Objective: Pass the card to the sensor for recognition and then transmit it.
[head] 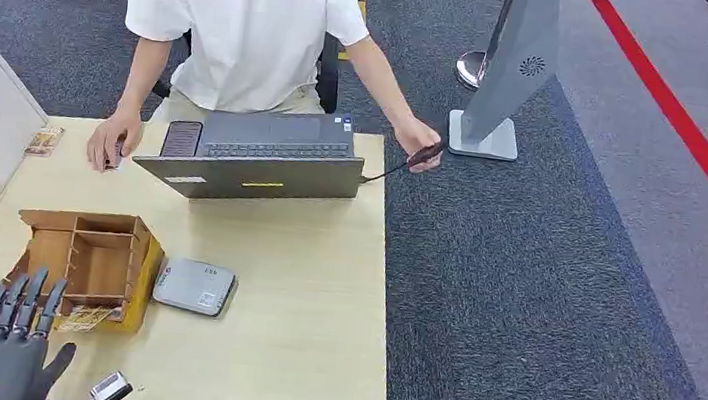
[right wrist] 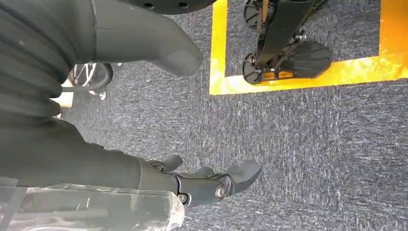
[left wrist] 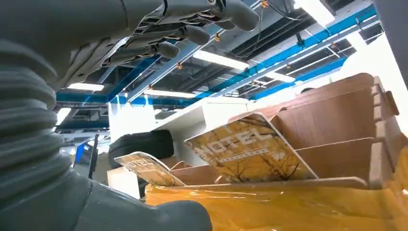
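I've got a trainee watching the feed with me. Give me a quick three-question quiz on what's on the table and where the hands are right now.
1. True or false: the left hand already holds a hotel card.
2. Multiple choice: the grey card sensor lies
A. on top of the laptop
B. on the table, just right of the wooden card box
C. inside the wooden card box
3. Fill in: the right hand hangs over the ____.

Key:
1. False; its fingers are spread with nothing in them, just short of the box.
2. B
3. Carpet floor.
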{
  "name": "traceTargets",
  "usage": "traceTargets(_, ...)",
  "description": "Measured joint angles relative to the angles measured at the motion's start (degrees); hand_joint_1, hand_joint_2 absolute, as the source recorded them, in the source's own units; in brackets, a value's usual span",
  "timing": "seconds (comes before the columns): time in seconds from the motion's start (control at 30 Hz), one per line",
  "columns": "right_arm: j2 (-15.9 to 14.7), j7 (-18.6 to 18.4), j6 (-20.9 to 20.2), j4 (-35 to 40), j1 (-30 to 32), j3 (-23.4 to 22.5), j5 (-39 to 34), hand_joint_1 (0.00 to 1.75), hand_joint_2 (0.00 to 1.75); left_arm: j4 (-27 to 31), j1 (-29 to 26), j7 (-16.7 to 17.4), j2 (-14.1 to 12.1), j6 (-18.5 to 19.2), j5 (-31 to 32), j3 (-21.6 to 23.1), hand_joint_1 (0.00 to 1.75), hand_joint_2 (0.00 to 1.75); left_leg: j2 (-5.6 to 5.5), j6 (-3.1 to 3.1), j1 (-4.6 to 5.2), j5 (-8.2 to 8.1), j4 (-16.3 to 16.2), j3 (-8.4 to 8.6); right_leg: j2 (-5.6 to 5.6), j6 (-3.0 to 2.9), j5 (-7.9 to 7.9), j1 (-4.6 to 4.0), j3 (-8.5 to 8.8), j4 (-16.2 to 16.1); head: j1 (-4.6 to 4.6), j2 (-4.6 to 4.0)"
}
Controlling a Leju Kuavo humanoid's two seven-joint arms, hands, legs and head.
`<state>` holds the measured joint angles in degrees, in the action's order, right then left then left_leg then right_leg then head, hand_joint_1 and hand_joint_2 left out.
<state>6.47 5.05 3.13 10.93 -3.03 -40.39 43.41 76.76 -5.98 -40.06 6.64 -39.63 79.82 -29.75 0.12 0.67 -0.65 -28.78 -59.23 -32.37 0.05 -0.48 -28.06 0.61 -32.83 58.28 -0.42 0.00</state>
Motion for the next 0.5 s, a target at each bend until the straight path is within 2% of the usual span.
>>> traceTargets(0.5, 0.0, -0.1, 0.0, 0.0, 0.0, 0.0, 0.5, 0.00, 1.75, 0.1, 0.0, 0.0, 0.0, 0.0, -0.2, 0.1, 0.00, 1.75, 0.00, 0.00, 0.00, 0.00, 0.0, 0.00, 0.00, 0.00, 0.00, 0.00, 0.00, 0.0, 0.00, 0.00)
